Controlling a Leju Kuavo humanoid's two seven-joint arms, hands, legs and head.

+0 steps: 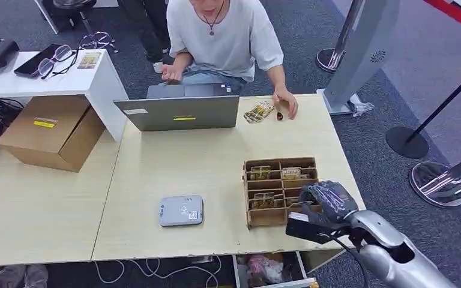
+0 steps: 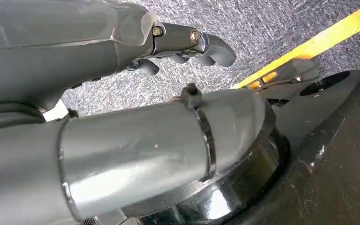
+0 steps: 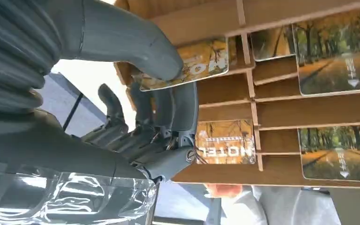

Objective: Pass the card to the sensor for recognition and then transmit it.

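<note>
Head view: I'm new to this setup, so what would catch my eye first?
The right hand reaching into the wooden card box at the table's near right; its thumb presses on a card there. Then the grey sensor pad left of the box, and the person behind the laptop.

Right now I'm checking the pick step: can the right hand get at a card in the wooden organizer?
Probably yes. The right hand is already at the wooden organizer, its thumb pressed on a card in an open slot, and nothing blocks it.
</note>
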